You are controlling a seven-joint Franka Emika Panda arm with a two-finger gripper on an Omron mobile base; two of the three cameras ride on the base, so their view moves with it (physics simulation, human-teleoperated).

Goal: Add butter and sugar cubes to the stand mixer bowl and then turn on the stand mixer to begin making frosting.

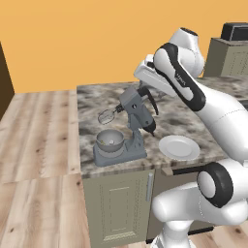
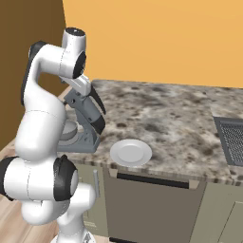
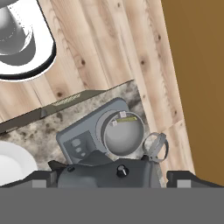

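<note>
While the gripper (image 3: 112, 177) hangs with jaws wide and empty directly above the stand mixer (image 1: 138, 116) head, the stand mixer bowl (image 3: 123, 133) sits on the mixer base at the tabletop (image 1: 184, 116) edge, below and slightly forward.

Ahead of me an orange wall (image 1: 72, 43) runs behind the table (image 1: 97, 99), whose top is mottled grey-brown stone. Below it I see pale beige cabinets: a panelled door (image 1: 118, 206) with a slim upright handle (image 1: 149, 187), and beside it a drawer front (image 2: 152, 209) with a dark slot along its top edge. Light wood planks cover the floor (image 1: 38, 145). On my left stands a dark brown panel (image 2: 28, 52). At the far right of the table a dark ribbed grate (image 2: 232, 140) is set into the stone. Another beige cabinet (image 1: 231, 58) stands further back, with a black box (image 1: 236, 31) on top
</note>
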